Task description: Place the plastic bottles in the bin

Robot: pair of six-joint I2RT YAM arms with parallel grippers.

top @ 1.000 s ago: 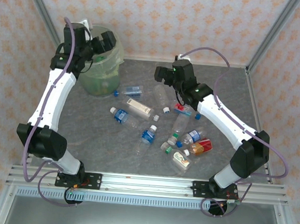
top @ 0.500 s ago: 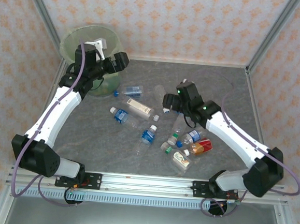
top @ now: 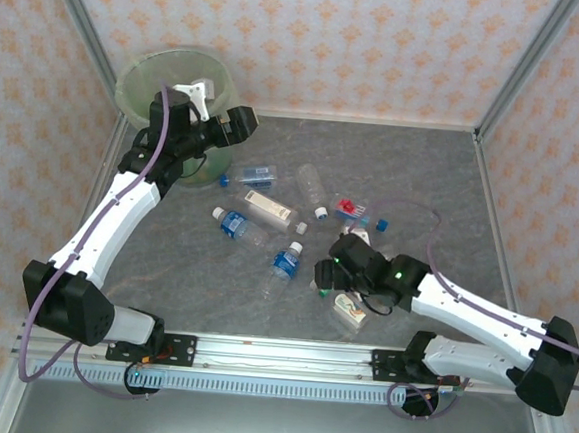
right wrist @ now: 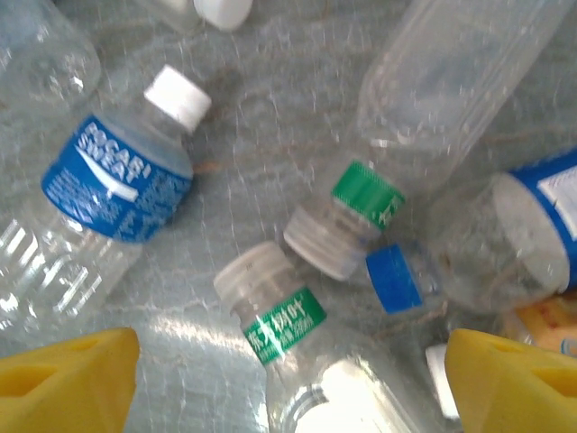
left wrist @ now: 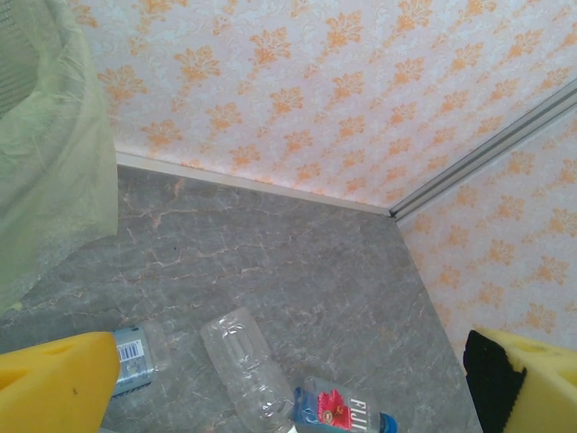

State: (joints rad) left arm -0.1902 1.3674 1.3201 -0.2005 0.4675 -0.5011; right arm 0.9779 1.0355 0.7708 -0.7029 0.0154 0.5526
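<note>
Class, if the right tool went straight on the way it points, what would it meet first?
Most likely the nearer clear bottle with a green neck band, lying between the right tool's fingers; depth is unclear.

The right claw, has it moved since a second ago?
Yes. The right claw came away from the back wall toward the front rail, and is now low over the plastic bottles there.

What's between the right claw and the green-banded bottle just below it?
Nothing visible. The right claw is open directly over that green-banded bottle. A blue-capped bottle lies close beside it.
</note>
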